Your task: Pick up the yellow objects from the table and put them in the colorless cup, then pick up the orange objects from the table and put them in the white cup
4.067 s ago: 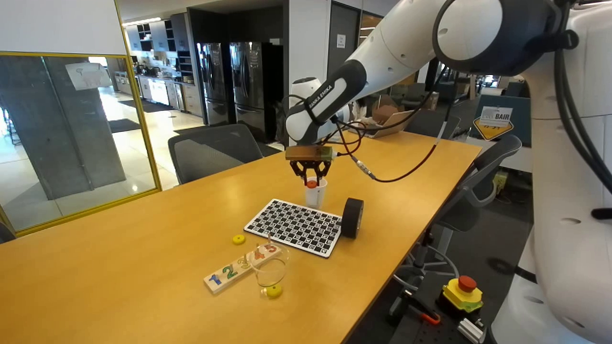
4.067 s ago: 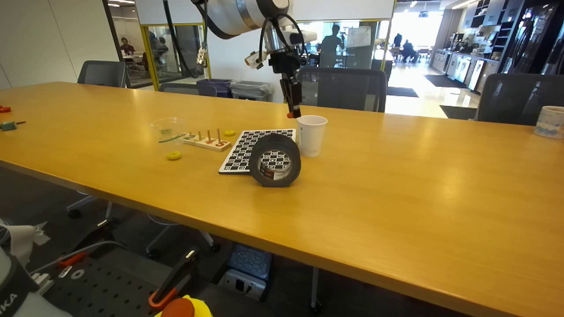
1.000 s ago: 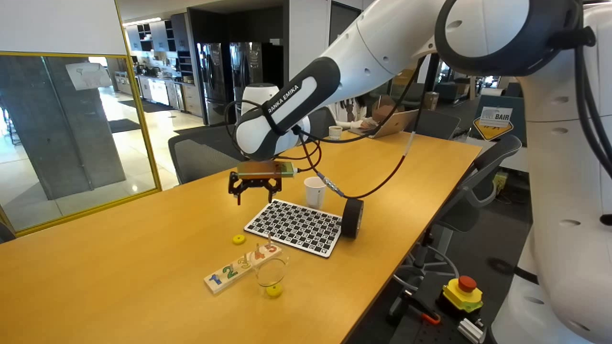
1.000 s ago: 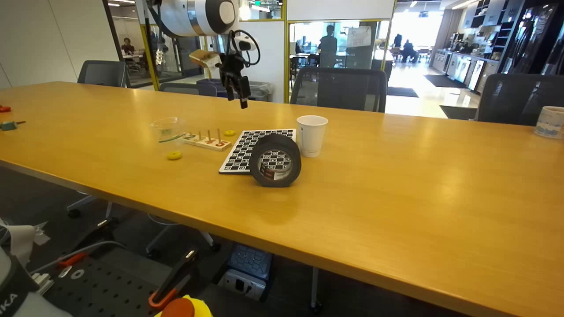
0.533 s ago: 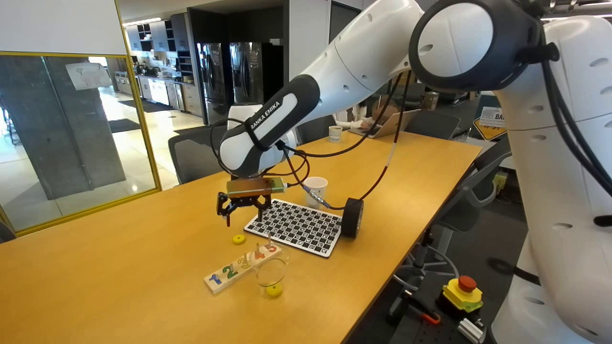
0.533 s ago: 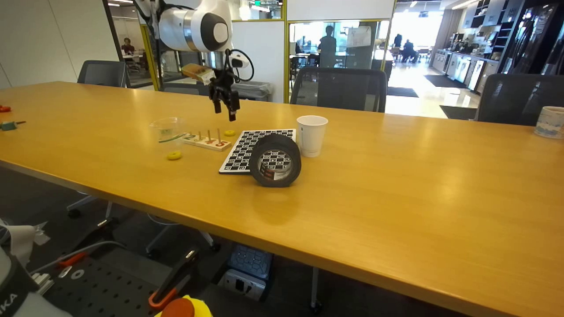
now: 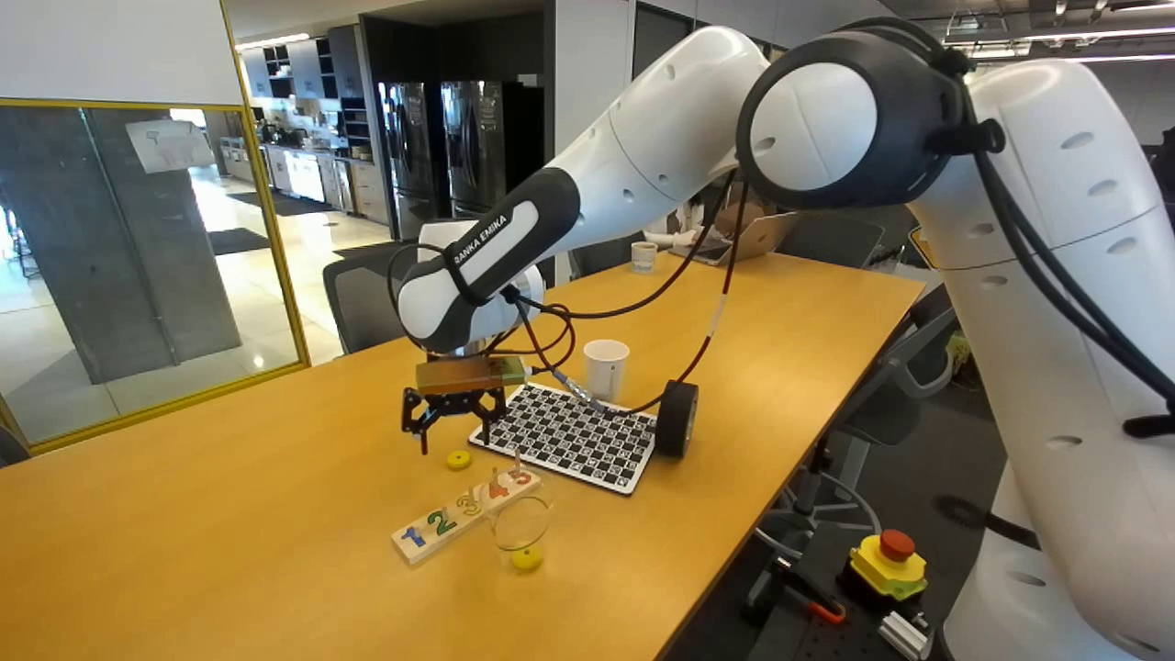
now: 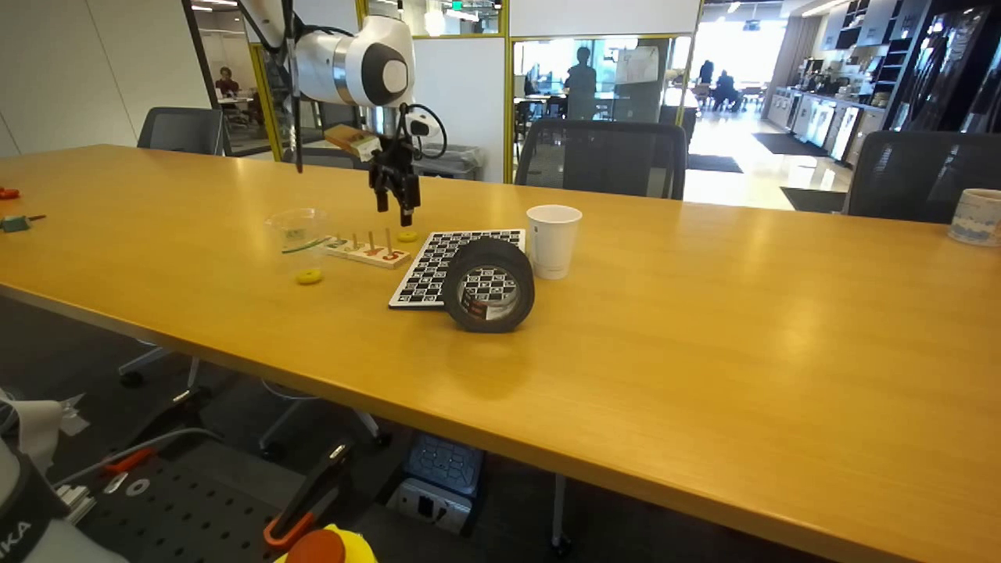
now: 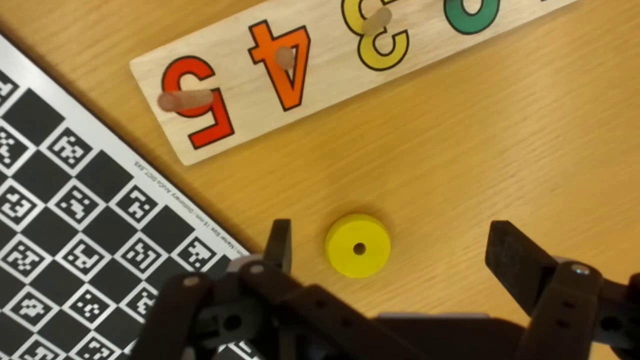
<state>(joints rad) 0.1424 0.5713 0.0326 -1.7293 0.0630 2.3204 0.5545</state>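
In the wrist view a yellow disc with a small hole, one of the yellow objects (image 9: 357,265), lies on the table (image 9: 450,170) between the fingertips, nearer the left one and touching neither. My gripper (image 9: 387,222) is open, above that disc. Another yellow disc (image 7: 526,557) shows at the foot of the colorless cup (image 7: 520,521); I cannot tell whether it lies inside. The white cup (image 7: 606,369) stands upright beyond the checkered board in an exterior view. No orange objects show plainly; the inside bottom of the white cup is hidden.
A wooden number board (image 7: 466,514) with upright pegs lies between the near disc and the colorless cup. The checkered board (image 7: 565,433) has a black tape roll (image 7: 677,419) standing at its edge. A red thing (image 8: 8,193) and a green thing (image 8: 16,224) lie at the far left.
About four seconds ago my gripper held an orange piece at the white cup. Now its fingers hold nothing. Over the last second it has come down, open, over the yellow disc.
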